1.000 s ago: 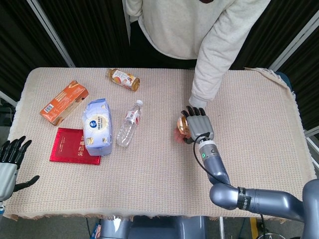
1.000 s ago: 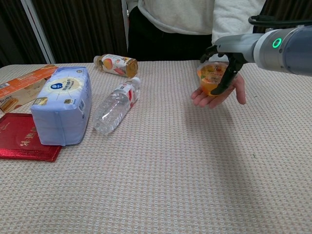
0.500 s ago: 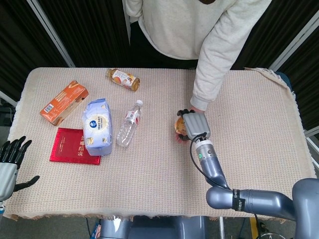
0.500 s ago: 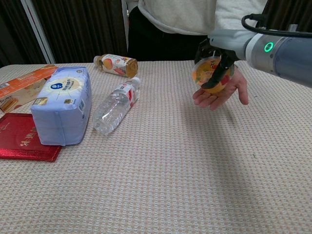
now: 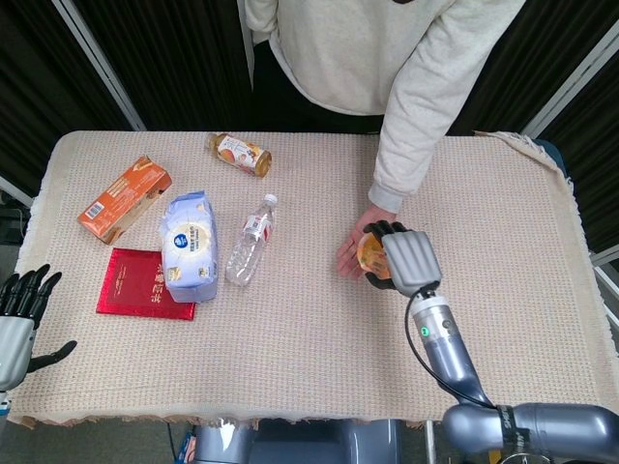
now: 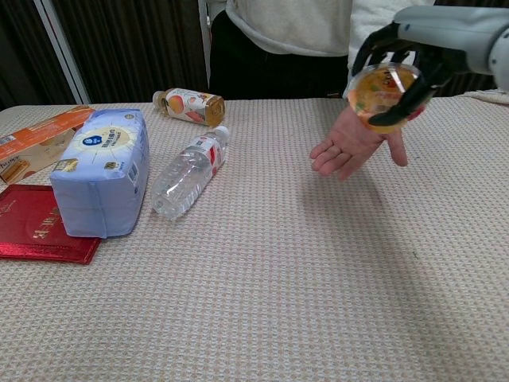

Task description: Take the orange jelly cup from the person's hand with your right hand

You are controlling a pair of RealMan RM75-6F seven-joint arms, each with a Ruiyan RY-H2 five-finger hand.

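The orange jelly cup [image 6: 381, 93] [image 5: 371, 255] is a clear round cup with orange filling. My right hand [image 6: 413, 49] [image 5: 404, 259] grips it, lifted above the person's open palm [image 6: 350, 143] [image 5: 350, 249], with its clear face tilted toward the chest view. The person's hand stays palm up over the table, empty. My left hand [image 5: 19, 304] hangs off the table's left front corner with fingers spread and nothing in it; the chest view does not show it.
On the woven tablecloth [image 5: 290, 319] lie a plastic water bottle [image 5: 250, 242], a blue-white pack [image 5: 189, 246], a red booklet [image 5: 143, 283], an orange box [image 5: 124, 198] and a small drink bottle [image 5: 239, 154]. The person [image 5: 377, 48] stands at the far edge.
My right hand has lifted the jelly cup off the person's palm and carried it up and toward my right. The person's hand stays open and is now empty.
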